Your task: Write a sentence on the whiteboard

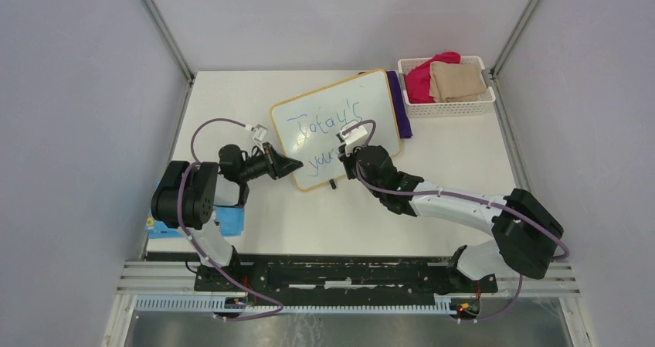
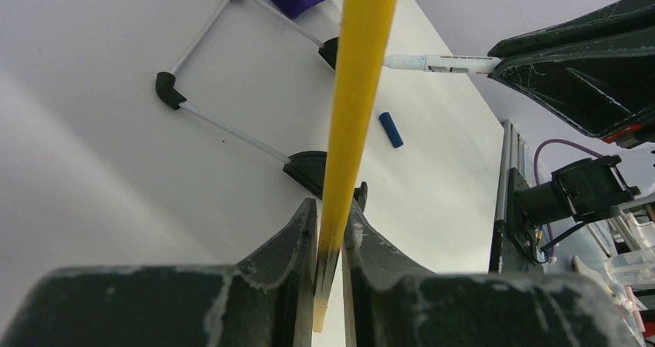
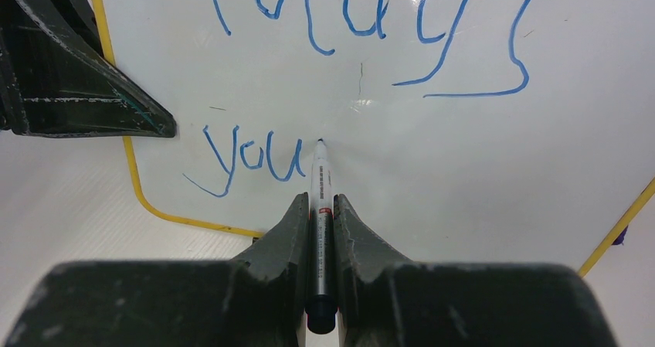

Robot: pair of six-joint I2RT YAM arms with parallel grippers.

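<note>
The whiteboard (image 1: 380,109) lies tilted on the table; its yellow-tan frame edge (image 2: 359,92) runs up between my left fingers. My left gripper (image 1: 297,164) (image 2: 330,231) is shut on that frame at the board's left edge. My right gripper (image 1: 350,160) (image 3: 320,208) is shut on a marker (image 3: 320,181) (image 2: 440,62), whose tip touches the board just after "you". The sentence (image 1: 324,123) (image 3: 363,22) reads "Totay's" above and "you" (image 3: 255,158) below, in blue.
A white basket (image 1: 448,109) of red and tan cloths stands at the back right. A purple cloth (image 1: 398,103) lies beside the board. A blue booklet (image 1: 228,219) sits by the left arm's base. A blue cap (image 2: 391,129) lies on the table near the board's wire stand (image 2: 232,130).
</note>
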